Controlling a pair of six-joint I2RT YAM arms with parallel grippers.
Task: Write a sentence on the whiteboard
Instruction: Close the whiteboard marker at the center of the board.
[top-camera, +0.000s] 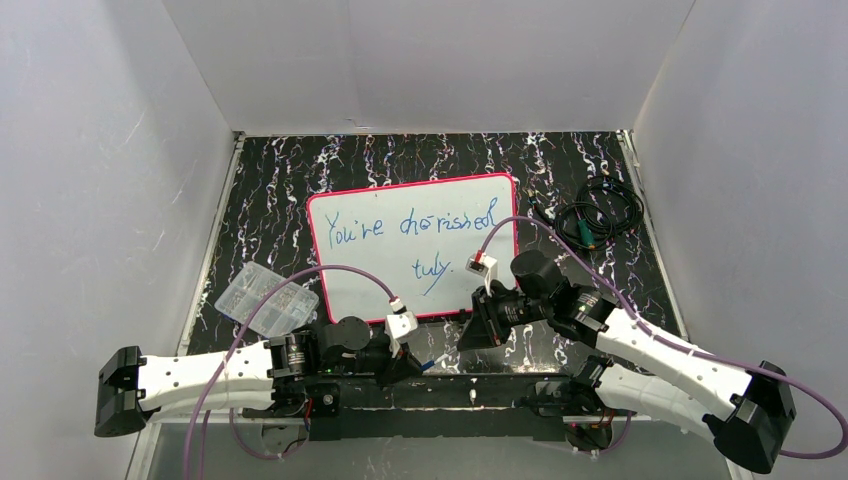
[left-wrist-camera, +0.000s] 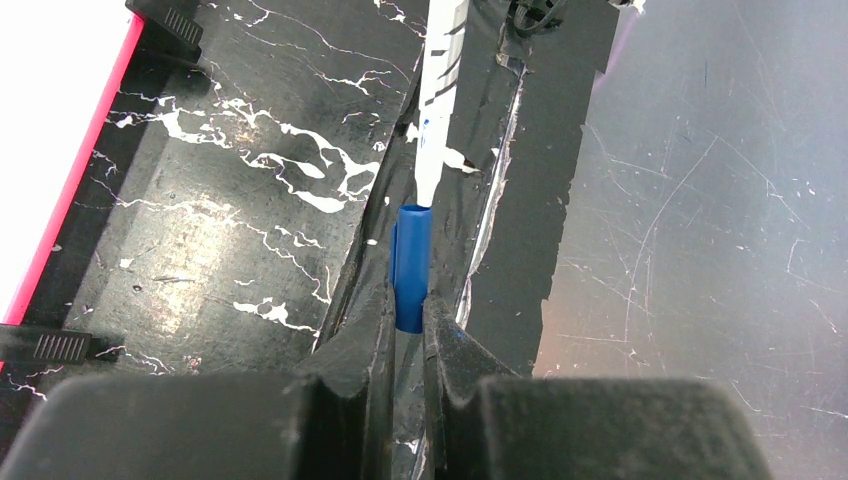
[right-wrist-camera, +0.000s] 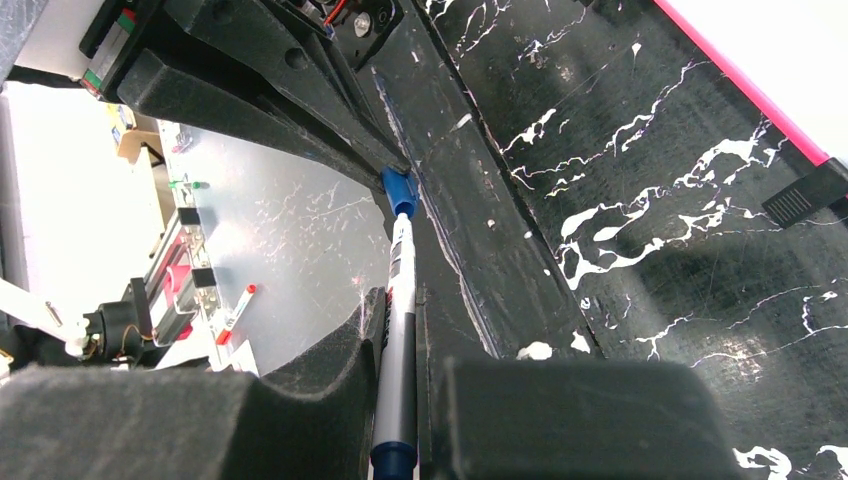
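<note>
1. View from above: the whiteboard (top-camera: 345, 275) lies flat on the dark marbled table (top-camera: 270, 180), in the middle and just beyond the two arms. The sentence (top-camera: 420, 228) stands on it in blue cursive, two lines, ending in a full stop. The left gripper (top-camera: 405, 362) and the right gripper (top-camera: 480, 325) point at each other in front of the board's near edge, off the writing. A clear plastic box (top-camera: 265, 298) sits at the board's near left corner, and a coil of cable (top-camera: 597, 215) lies to the right, well apart.

2. Left wrist view: the left gripper is clamped on a blue cap (left-wrist-camera: 411, 265), its fingers pressed to either side. A white pen (left-wrist-camera: 438, 100) runs in from the top, and its end enters the cap's mouth. How deep it sits cannot be told.

3. Right wrist view: the right gripper is clamped on the pen's barrel, with the blue tail end near the lens. The far end meets the cap, which the other arm's black fingers hold.

4. Judgement: the writing looks done, and the step in hand is capping the pen. The next move calls for pushing both arms together along the pen's line, keeping it straight, until the cap seats. Then one gripper must let go.
</note>
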